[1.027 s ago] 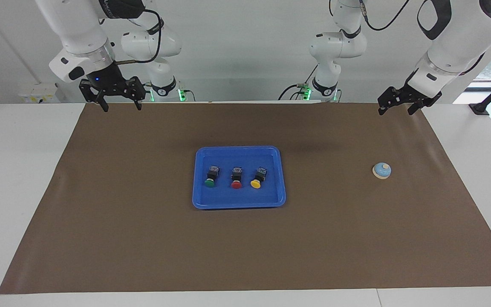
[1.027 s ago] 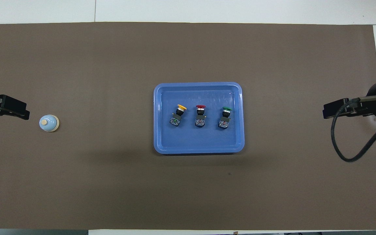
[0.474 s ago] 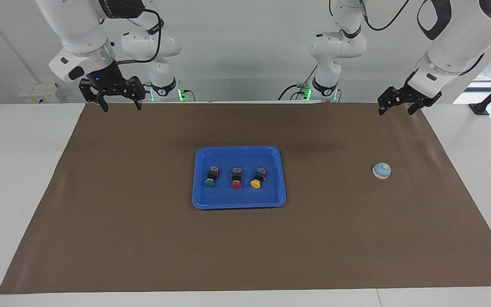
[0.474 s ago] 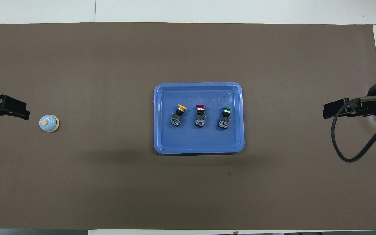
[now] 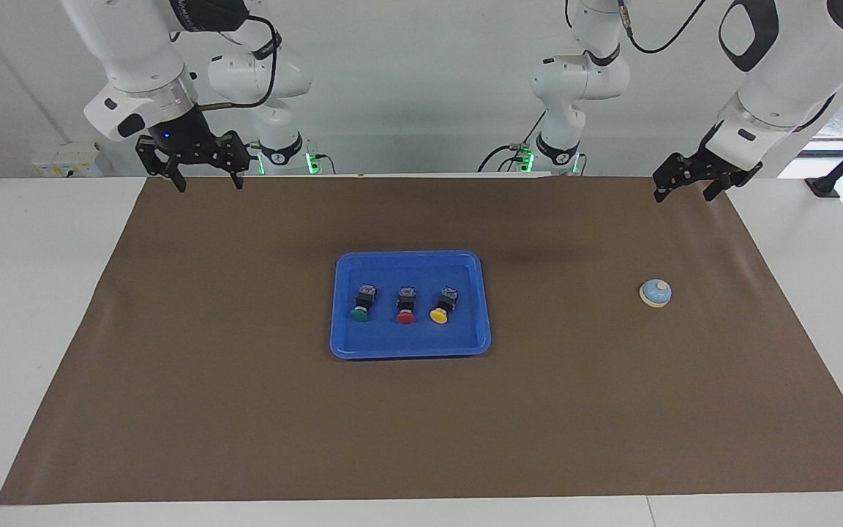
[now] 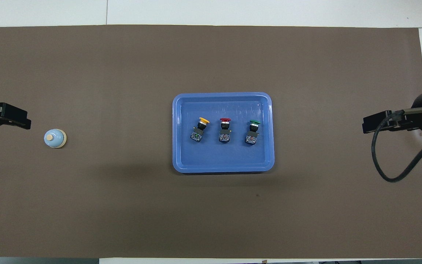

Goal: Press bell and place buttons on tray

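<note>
Hanging raised — left tool (image 5: 683, 187), right tool (image 5: 205, 176) — both empty.

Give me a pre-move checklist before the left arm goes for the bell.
1. All three buttons on the tray: ok. The green button, red button and yellow button lie in a row inside it.
2. Bell unobstructed: ok. It sits alone on the brown mat, toward the left arm's end.
3. Left pincer empty: ok. It is raised over the mat's edge and holds nothing.
4. Left pincer over the bell: not ok.
5. Right pincer out of the way: ok. It waits open above the mat at its own end.
</note>
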